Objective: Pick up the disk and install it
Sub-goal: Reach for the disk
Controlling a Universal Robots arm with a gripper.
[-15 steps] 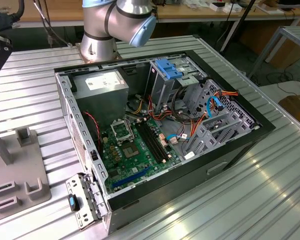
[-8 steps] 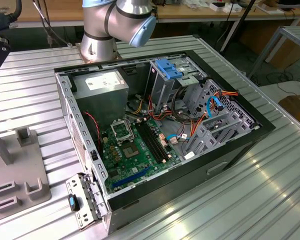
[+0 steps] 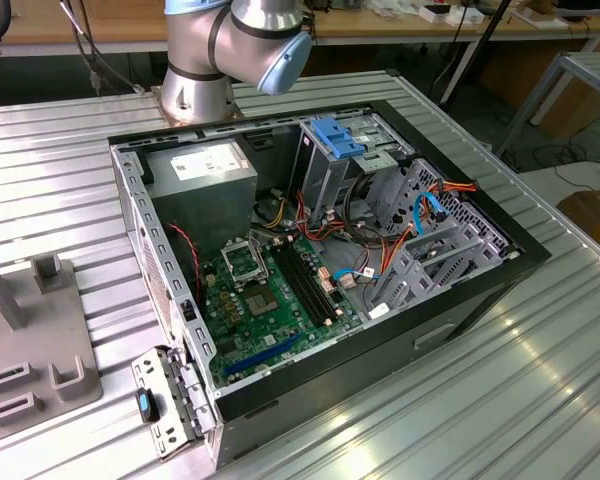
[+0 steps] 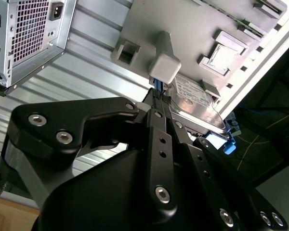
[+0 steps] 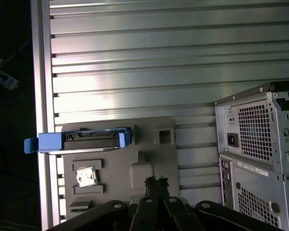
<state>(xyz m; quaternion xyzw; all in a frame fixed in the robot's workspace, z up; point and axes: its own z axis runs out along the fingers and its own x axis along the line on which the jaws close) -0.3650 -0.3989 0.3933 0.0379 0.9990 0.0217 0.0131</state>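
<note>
The disk point(image 5: 86, 139) is a flat grey drive with blue rails at its ends, resting at the edge of a grey fixture plate point(image 5: 149, 154) near the table's rim. In the second wrist view its white-labelled face point(image 4: 195, 96) shows just beyond a pale block point(image 4: 164, 67) on that plate. My gripper point(image 5: 156, 182) hovers over the plate, apart from the disk, fingers point(image 4: 159, 120) pressed together with nothing between them. In the exterior view the arm's base point(image 3: 195, 90) stands behind the open computer case point(image 3: 380, 370).
The case lies open on a ribbed metal table point(image 3: 540, 380), showing the motherboard point(image 3: 270, 300), a power-supply box point(image 3: 200, 180) and a metal drive cage with a blue latch point(image 3: 335, 135). Its vented rear point(image 5: 260, 144) stands close to the fixture plate point(image 3: 30, 350).
</note>
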